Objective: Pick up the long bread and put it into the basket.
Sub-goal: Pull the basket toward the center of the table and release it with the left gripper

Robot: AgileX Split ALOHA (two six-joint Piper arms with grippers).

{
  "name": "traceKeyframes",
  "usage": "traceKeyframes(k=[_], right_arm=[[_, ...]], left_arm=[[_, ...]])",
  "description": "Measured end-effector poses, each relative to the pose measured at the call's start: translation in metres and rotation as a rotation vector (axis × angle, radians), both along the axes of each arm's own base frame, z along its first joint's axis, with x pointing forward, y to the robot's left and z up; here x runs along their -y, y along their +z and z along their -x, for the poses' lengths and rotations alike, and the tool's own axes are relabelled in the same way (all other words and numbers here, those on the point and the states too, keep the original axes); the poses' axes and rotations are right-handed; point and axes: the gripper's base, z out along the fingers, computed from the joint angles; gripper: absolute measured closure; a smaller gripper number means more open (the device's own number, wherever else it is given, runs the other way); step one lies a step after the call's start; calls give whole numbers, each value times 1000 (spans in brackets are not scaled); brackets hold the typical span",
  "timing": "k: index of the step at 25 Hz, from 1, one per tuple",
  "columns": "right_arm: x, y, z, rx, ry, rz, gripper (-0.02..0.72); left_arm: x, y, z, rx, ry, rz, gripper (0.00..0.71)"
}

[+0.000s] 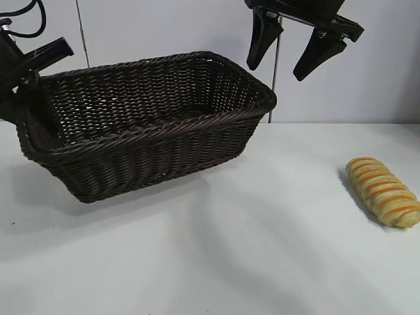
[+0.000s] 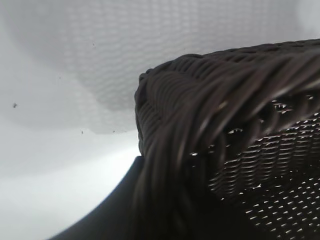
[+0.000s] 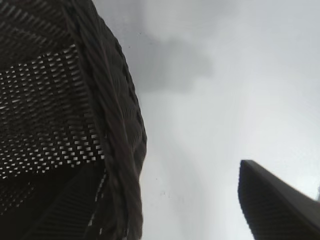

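Note:
The long bread [image 1: 384, 191], pale yellow with orange-brown ridges, lies alone on the white table at the right, well apart from both grippers. The dark woven basket [image 1: 164, 125] sits at the left and centre. My left gripper [image 1: 26, 82] is at the basket's left end, shut on its braided rim [image 2: 200, 100], with one dark finger [image 2: 120, 205] showing outside the rim. My right gripper [image 1: 275, 71] hangs open and empty above the basket's right end; the rim [image 3: 115, 125] and one finger [image 3: 275, 200] show in the right wrist view. Neither wrist view shows the bread.
The white table [image 1: 249, 249] stretches bare between the basket and the bread and along the front. A pale wall stands behind the table.

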Motion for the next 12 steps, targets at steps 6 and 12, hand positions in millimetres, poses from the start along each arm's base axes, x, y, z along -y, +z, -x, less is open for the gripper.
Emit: traceKeyframes(k=[6, 12], right_arm=[[0, 0, 0, 0, 0, -1, 134], [-1, 0, 0, -4, 0, -7, 134]], left_arm=[[6, 4, -27, 41, -96, 14, 604], [16, -8, -41, 54, -174, 10, 604]])
